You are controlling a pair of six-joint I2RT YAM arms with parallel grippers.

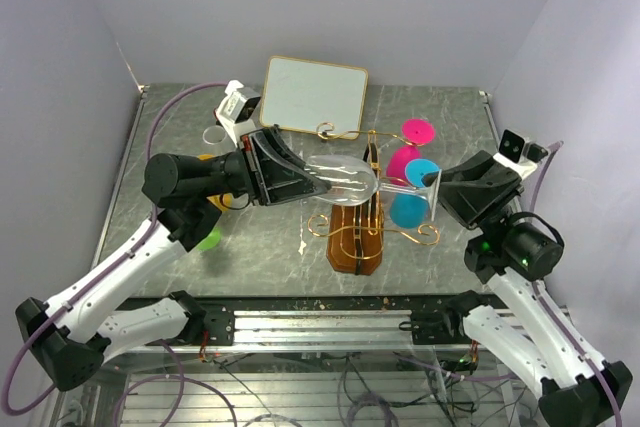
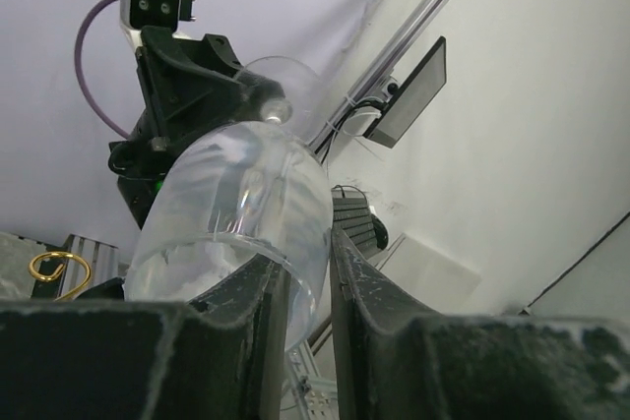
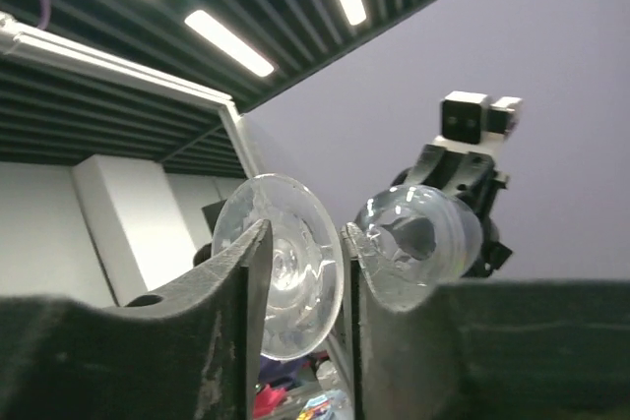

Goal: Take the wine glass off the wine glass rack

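**Wine Glass Held Level Above the Rack, One Gripper at Each End**

**Left gripper.** The left gripper (image 2: 307, 268) stands narrow. Its fingers (image 2: 258, 322) are closed on the clear wine glass (image 2: 231, 213) at the mouth of the bowl. The thin glass wall sits in the slim gap between them, one finger on each side. From this grip the bowl reaches away from the wrist, with the stem and foot beyond it.

**Right gripper.** The right gripper (image 3: 305, 243) is at the opposite end of the glass. Its jaws are a little apart, and the round foot (image 3: 285, 277) of the glass stands in the gap between them. The left finger covers part of the foot. The pictures do not show whether the pads press on the glass or only flank it. Past the right finger, the bowl (image 3: 418, 238) shows in front of the left arm's wrist.

**Position of the glass.** In the top view the glass lies on its side in the air, bowl to the left and foot to the right. It spans the space between the two grippers, directly above the wine glass rack (image 1: 355, 242). The rack stands upright on the grey table (image 1: 260, 247), near its middle.

**Surroundings.** A pink glass (image 1: 412, 137) and a blue glass (image 1: 412, 192) sit at the gold wire arms on the rack's right side. A white framed board (image 1: 315, 95) lies behind the rack.
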